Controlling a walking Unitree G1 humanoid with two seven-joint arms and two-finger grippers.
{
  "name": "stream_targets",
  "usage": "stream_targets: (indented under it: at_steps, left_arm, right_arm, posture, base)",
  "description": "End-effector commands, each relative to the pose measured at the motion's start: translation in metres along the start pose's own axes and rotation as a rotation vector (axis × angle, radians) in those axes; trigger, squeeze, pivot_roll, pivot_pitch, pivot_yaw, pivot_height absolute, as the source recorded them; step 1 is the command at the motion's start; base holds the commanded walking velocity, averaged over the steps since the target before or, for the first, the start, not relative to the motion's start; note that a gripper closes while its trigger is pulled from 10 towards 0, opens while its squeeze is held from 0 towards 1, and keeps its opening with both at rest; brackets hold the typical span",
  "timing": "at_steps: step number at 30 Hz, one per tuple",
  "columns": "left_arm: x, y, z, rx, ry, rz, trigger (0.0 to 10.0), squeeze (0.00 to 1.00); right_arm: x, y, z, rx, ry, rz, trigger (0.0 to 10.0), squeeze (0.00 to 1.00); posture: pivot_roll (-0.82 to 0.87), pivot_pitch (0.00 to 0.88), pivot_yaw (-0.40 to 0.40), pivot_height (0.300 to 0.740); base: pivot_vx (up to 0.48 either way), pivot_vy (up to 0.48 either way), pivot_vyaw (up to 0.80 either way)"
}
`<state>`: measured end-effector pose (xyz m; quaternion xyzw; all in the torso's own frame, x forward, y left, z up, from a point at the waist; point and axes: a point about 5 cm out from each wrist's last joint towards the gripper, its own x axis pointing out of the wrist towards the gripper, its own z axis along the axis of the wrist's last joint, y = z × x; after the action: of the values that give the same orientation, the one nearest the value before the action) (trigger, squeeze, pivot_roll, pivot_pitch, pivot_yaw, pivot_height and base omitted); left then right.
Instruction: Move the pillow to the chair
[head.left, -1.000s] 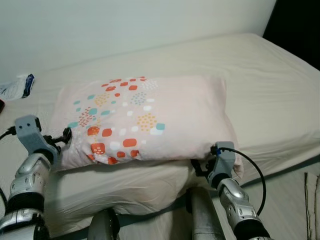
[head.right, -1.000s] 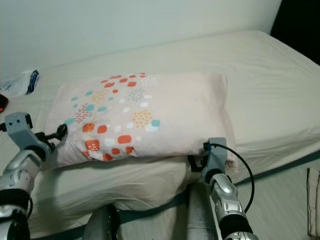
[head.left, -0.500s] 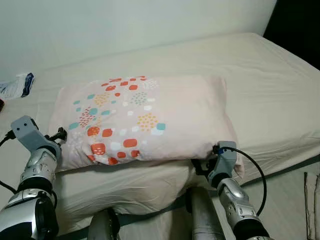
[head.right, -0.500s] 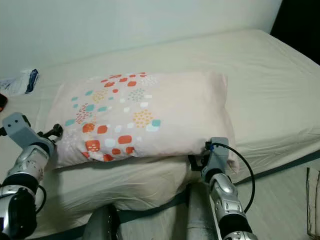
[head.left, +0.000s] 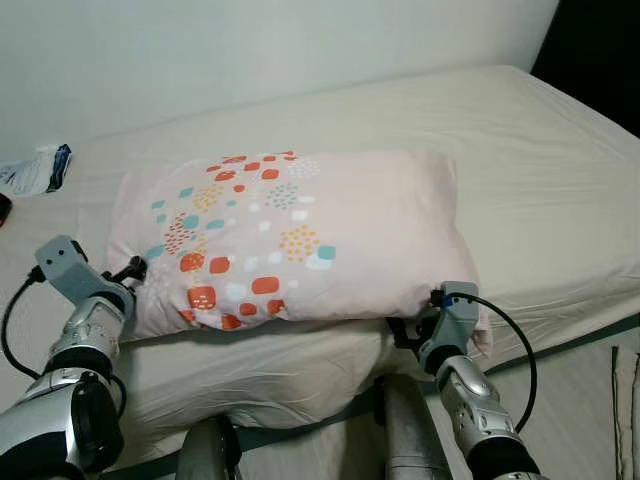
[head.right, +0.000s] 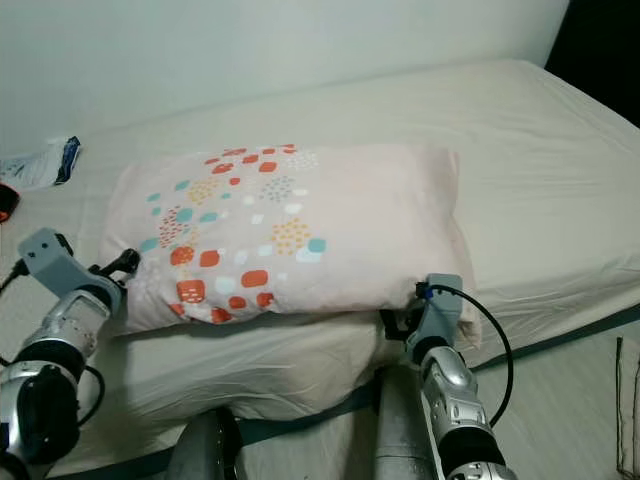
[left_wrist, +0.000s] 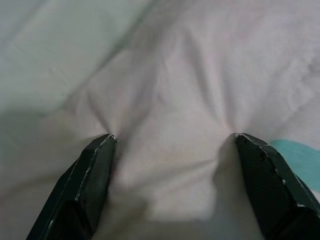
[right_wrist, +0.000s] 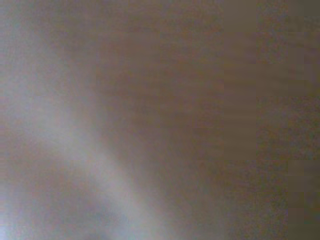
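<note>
We see the pillow (head.left: 290, 235) lying on the bed (head.left: 540, 180), near its front edge. Our left tool (left_wrist: 172, 137) presses into the pillow's left end with its fingers (left_wrist: 92, 175) spread apart, fabric bunched between them. Our right tool (head.left: 415, 325) sits under the pillow's right front corner; we cannot tell its state. A packet (head.left: 35, 170) lies beyond the pillow's left end.
</note>
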<state>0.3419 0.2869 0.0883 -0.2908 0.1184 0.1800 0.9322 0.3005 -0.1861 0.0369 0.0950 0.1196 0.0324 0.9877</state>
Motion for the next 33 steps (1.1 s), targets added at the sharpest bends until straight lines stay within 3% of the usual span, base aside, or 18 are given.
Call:
stream_targets:
  at_steps: [1,2,4,6,10,11,13,15,16,19,20,22,23,24,25,27,28,33]
  left_arm:
    - [0.001,-0.008,-0.009,-0.049,0.042,-0.036,10.0,0.00]
    - [0.001,-0.008,-0.009,-0.049,0.042,-0.036,10.0,0.00]
    - [0.001,-0.025,-0.020,-0.193,0.086,-0.145,10.0,0.00]
    - [0.000,-0.033,-0.028,-0.222,0.120,-0.213,10.0,0.00]
    - [-0.006,-0.051,-0.045,-0.214,0.216,-0.420,10.0,0.00]
    - [-0.006,-0.051,-0.045,-0.214,0.216,-0.420,10.0,0.00]
    - [-0.010,-0.059,-0.048,-0.249,0.257,-0.548,10.0,0.00]
    - [-0.011,-0.061,-0.048,-0.264,0.267,-0.598,10.0,0.00]
    - [-0.014,-0.063,-0.048,-0.244,0.281,-0.663,10.0,0.00]
    - [-0.014,-0.063,-0.048,-0.228,0.287,-0.682,10.0,0.00]
    - [-0.015,-0.061,-0.051,-0.154,0.285,-0.689,10.0,0.55]
    - [-0.015,-0.060,-0.052,-0.102,0.282,-0.693,10.0,0.55]
    - [-0.015,-0.058,-0.053,-0.072,0.270,-0.685,10.0,0.70]
    - [-0.015,-0.058,-0.053,-0.072,0.270,-0.685,10.0,0.70]
    - [-0.015,-0.055,-0.055,-0.024,0.260,-0.657,8.6,0.70]
    - [-0.015,-0.053,-0.056,0.000,0.254,-0.637,8.6,0.70]
    - [-0.015,-0.048,-0.059,0.047,0.260,-0.595,0.0,0.66]
    - [-0.017,-0.040,-0.068,0.139,0.301,-0.555,0.0,0.62]
  right_arm:
    - [0.006,0.002,0.020,0.016,-0.085,-0.002,10.0,0.00]
    - [0.006,0.002,0.020,0.016,-0.085,-0.002,10.0,0.00]
    - [0.006,0.002,0.020,0.027,-0.086,-0.004,10.0,0.00]
    - [0.006,0.002,0.020,0.028,-0.086,-0.003,10.0,0.00]
    - [0.007,0.002,0.021,0.033,-0.086,0.004,10.0,0.00]
    - [0.007,0.002,0.021,0.033,-0.086,0.004,10.0,0.00]
    - [0.008,0.002,0.023,0.047,-0.091,0.006,10.0,0.00]
    - [0.008,0.002,0.023,0.051,-0.094,0.006,10.0,0.00]
    - [0.008,0.002,0.024,0.058,-0.101,0.001,10.0,0.00]
    - [0.008,0.002,0.024,0.061,-0.104,-0.002,10.0,0.00]
    - [0.008,0.002,0.024,0.064,-0.108,-0.009,10.0,0.00]
    - [0.008,0.002,0.024,0.066,-0.111,-0.014,10.0,0.00]
    - [0.007,0.002,0.024,0.068,-0.113,-0.021,10.0,0.00]
    - [0.007,0.002,0.024,0.068,-0.113,-0.021,10.0,0.00]
    - [0.007,0.001,0.024,0.069,-0.116,-0.030,10.0,0.00]
    - [0.007,0.001,0.024,0.070,-0.118,-0.035,10.0,0.00]
    - [0.007,0.000,0.024,0.069,-0.121,-0.045,10.0,0.00]
    - [0.006,-0.001,0.025,0.068,-0.126,-0.058,10.0,0.00]
  posture:
    - [-0.14,0.143,0.065,0.565]
    - [-0.14,0.143,0.065,0.565]
    - [-0.14,0.146,0.068,0.565]
    - [-0.14,0.146,0.068,0.565]
    - [-0.14,0.146,0.065,0.565]
    - [-0.14,0.146,0.065,0.565]
    - [-0.13,0.148,0.067,0.565]
    - [-0.13,0.147,0.068,0.565]
    - [-0.13,0.147,0.068,0.565]
    - [-0.13,0.147,0.068,0.565]
    - [-0.12,0.150,0.072,0.565]
    - [-0.12,0.150,0.072,0.565]
    - [-0.11,0.152,0.074,0.565]
    - [-0.11,0.152,0.074,0.565]
    - [-0.11,0.153,0.074,0.565]
    - [-0.11,0.153,0.074,0.565]
    - [-0.11,0.151,0.075,0.565]
    - [-0.12,0.147,0.077,0.565]
  base:
    - [0.000,0.000,0.00]
    - [0.000,0.000,0.00]
    - [0.000,0.000,0.00]
    - [0.000,0.000,0.00]
    - [0.000,0.000,0.00]
    - [0.000,0.000,0.00]
    - [0.000,0.000,0.00]
    - [0.000,0.000,0.00]
    - [0.000,0.000,0.00]
    - [0.000,0.000,0.00]
    - [0.000,0.000,0.00]
    - [0.000,0.000,0.00]
    - [0.000,0.000,0.00]
    - [0.000,0.000,0.00]
    - [0.000,0.000,0.00]
    - [0.000,0.000,0.00]
    - [0.000,0.000,0.00]
    - [0.000,0.000,0.00]
